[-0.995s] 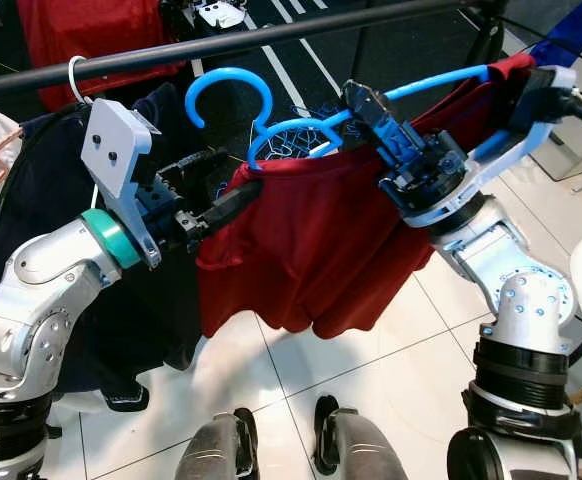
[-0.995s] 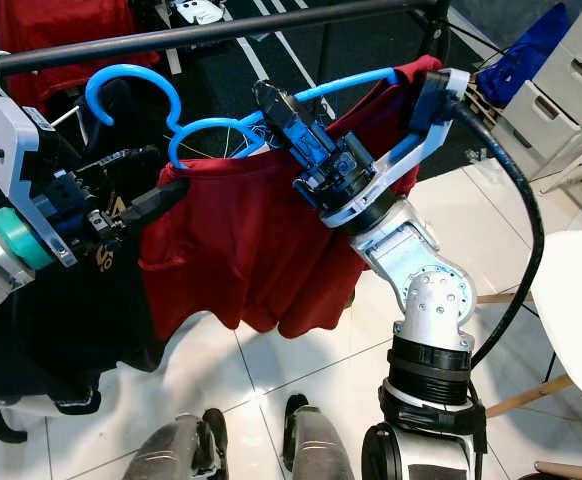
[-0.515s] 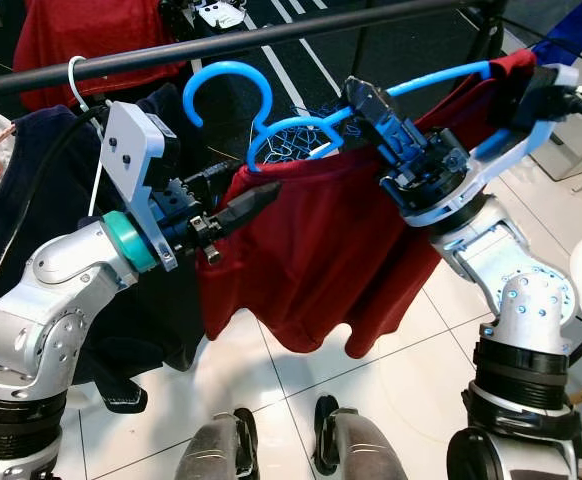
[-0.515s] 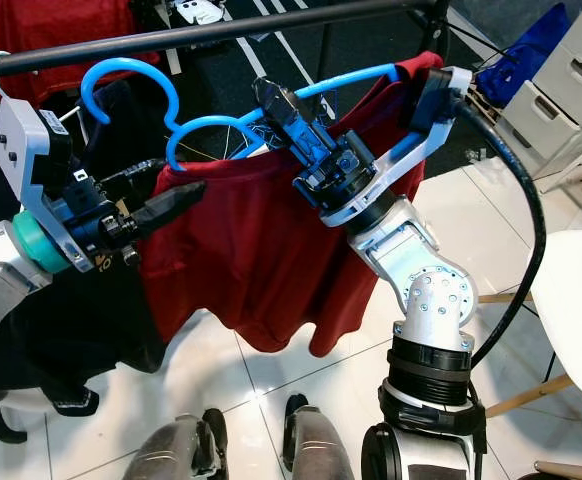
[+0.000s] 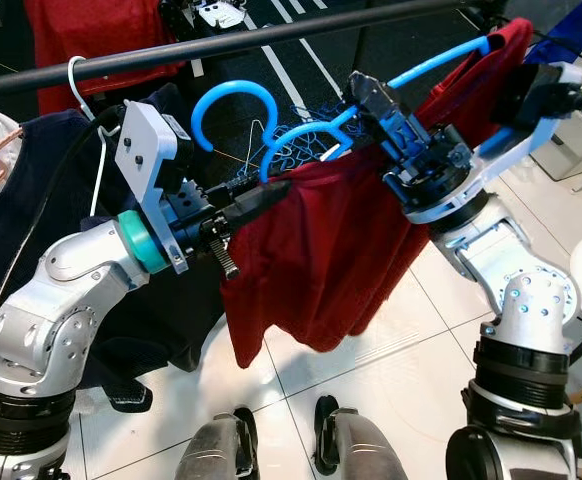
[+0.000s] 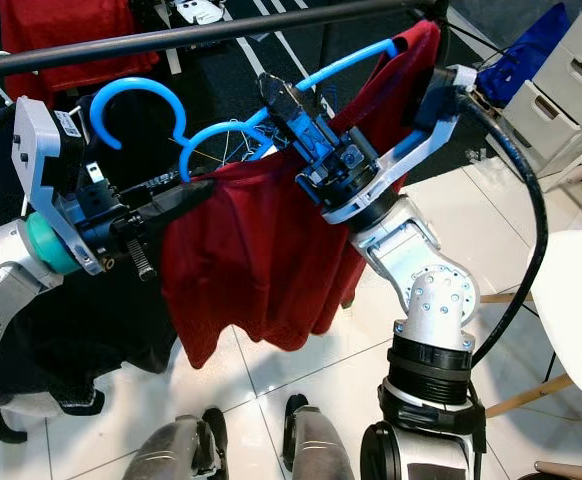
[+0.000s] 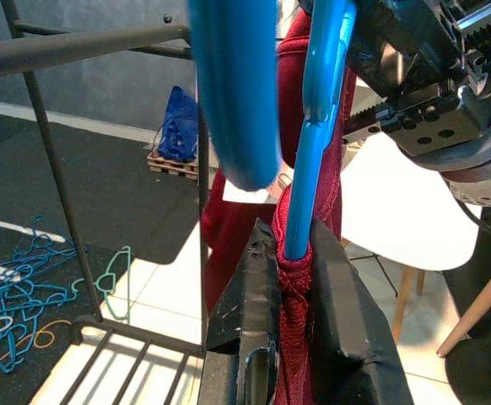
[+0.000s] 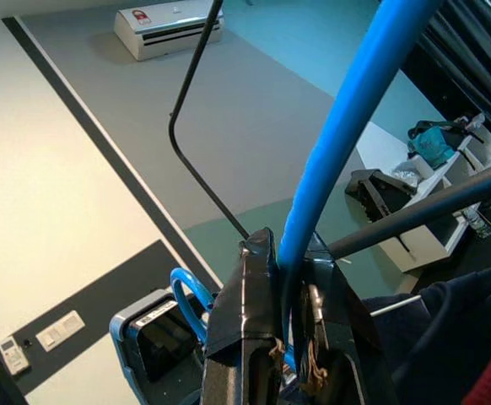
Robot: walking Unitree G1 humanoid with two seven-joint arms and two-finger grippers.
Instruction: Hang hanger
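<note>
Now both jaws grip the blue hanger: left gripper clenched on its red-shirted shoulder, right gripper on its arm. Over the last second the hanger has tilted and edged rightward, its hook below the black rail, unhung.

the blue hanger has tipped steeper, its right end raised toward the rail. the red shirt now hangs bunched narrower, and the left pincer has shifted right.
</note>
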